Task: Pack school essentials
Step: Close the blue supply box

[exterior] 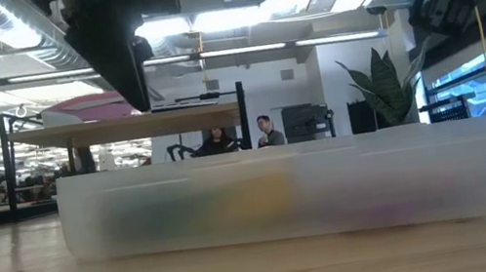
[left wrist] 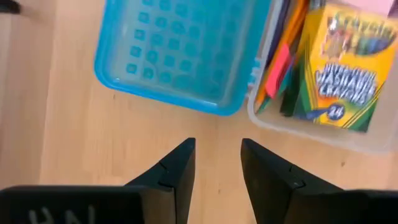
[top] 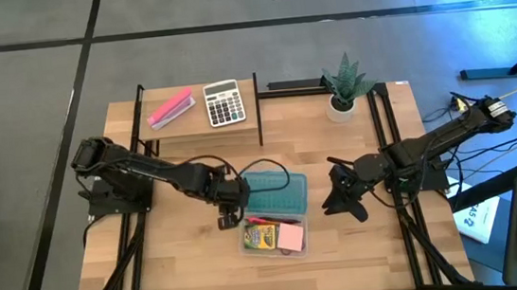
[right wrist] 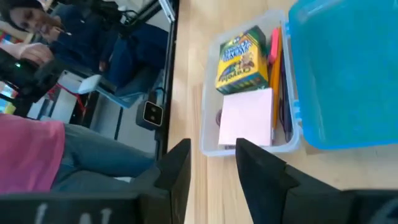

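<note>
Your left fingers (left wrist: 214,168) sit a little apart with nothing between them, hovering over bare tabletop (left wrist: 81,143) just off the corner where the blue lid (left wrist: 180,53) meets the clear box (left wrist: 373,140). Your right fingers (right wrist: 211,163) look the same, empty, near the box's other side. The crayon box (left wrist: 339,62), pink notepad (right wrist: 245,117) and what looks like the orange pencil (left wrist: 292,37) are inside.

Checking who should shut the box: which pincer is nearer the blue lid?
Left. The left pincer, empty, hovers at the blue lid's edge, beside the clear box. The right pincer sits farther off, across bare table.
</note>
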`<state>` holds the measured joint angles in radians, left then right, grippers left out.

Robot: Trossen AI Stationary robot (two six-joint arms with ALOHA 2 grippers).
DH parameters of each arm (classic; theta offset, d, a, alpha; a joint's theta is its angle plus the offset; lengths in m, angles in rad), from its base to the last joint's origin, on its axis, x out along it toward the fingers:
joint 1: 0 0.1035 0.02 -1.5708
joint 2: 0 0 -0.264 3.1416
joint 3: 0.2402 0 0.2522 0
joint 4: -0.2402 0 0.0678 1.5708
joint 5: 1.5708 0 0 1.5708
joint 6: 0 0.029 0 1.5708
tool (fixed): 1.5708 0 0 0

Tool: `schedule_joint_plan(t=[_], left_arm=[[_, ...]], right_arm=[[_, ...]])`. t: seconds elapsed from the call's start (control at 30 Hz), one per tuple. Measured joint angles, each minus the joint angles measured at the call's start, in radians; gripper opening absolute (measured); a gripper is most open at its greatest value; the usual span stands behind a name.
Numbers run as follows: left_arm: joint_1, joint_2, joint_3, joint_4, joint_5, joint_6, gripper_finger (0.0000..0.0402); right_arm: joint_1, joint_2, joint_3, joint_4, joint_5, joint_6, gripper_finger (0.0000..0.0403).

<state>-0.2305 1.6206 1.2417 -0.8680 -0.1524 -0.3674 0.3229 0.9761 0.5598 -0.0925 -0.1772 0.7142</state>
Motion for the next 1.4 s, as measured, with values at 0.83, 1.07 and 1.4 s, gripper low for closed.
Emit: schedule_joint_plan(t=[0.83, 1.07, 1.4], left_arm=[[0.101, -0.020, -0.010, 0.014, 0.069, -0.115, 0.0002], [0.117, -0.120, -0.146, 0.057, 0.145, -0.129, 0.0001], [0.122, -0.390, -0.539, 0.571, 0.162, -0.197, 0.0000]], right_arm=[[-0.033, 0.004, 0.042, -0.042, 0.150, 0.078, 0.0085], [-0.098, 0.024, 0.154, -0.300, 0.229, 0.124, 0.0008], [-0.242, 0.140, 0.155, -0.415, 0.182, 0.263, 0.0002]])
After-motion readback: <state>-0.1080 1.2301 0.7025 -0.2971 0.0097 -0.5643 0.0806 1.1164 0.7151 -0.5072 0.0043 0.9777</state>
